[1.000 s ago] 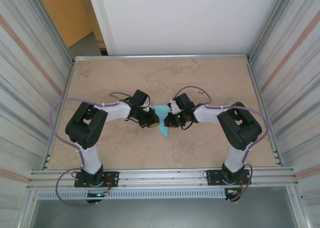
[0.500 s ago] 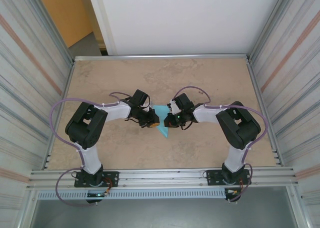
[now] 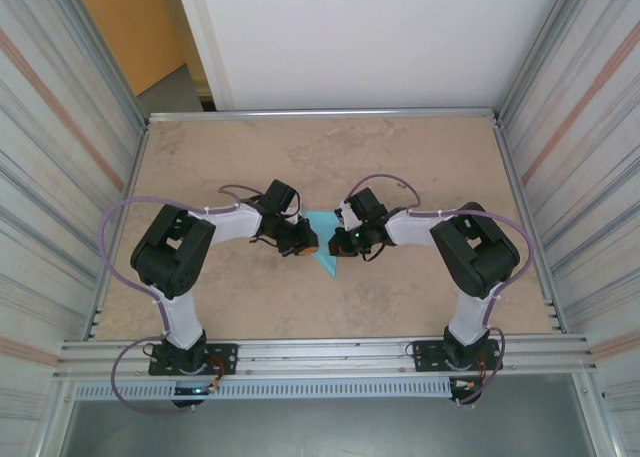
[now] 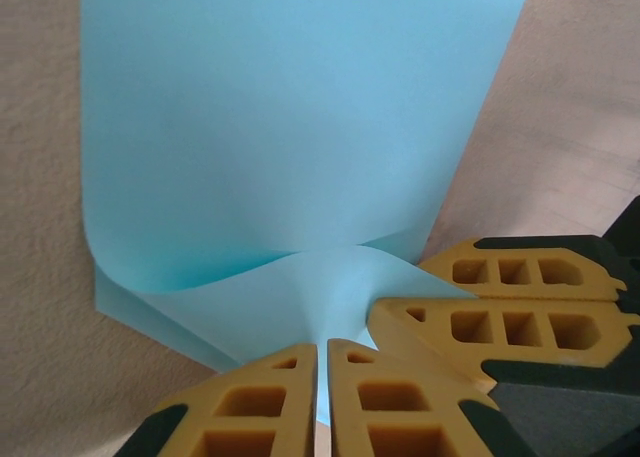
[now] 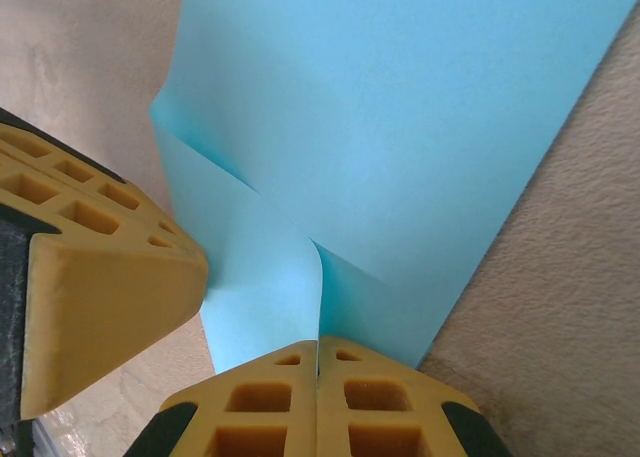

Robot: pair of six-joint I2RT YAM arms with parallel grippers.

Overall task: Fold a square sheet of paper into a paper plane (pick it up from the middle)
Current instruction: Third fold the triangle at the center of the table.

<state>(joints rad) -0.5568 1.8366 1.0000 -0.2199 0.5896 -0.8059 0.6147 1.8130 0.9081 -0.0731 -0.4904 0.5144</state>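
The light-blue sheet of paper (image 3: 322, 239) sits in the middle of the bench (image 3: 400, 157), between the two sets of jaws, and it is no longer a flat square. From above I see a tapered shape with its point toward the arm bases. In the right wrist view (image 5: 400, 107) one layer overlaps another along a straight diagonal edge, so I judge that at least one fold is in. It is not a plane yet: there is no narrow dart with a centre crease. I'd put the job at roughly midway, with the centre fold and wings left to do (a guess from the shape alone).

In the left wrist view the paper (image 4: 300, 127) curls up off the bench into the left jaws, which are almost closed on a pinch of it. The right jaws are fully closed on the paper's near edge, which rises into them. The two pairs of yellow fingers stand just beside each other.

Count: one sheet of paper, no loose pieces; one left arm (image 3: 235, 222) and one right arm (image 3: 420, 222), so two pairs of jaws; one bench.
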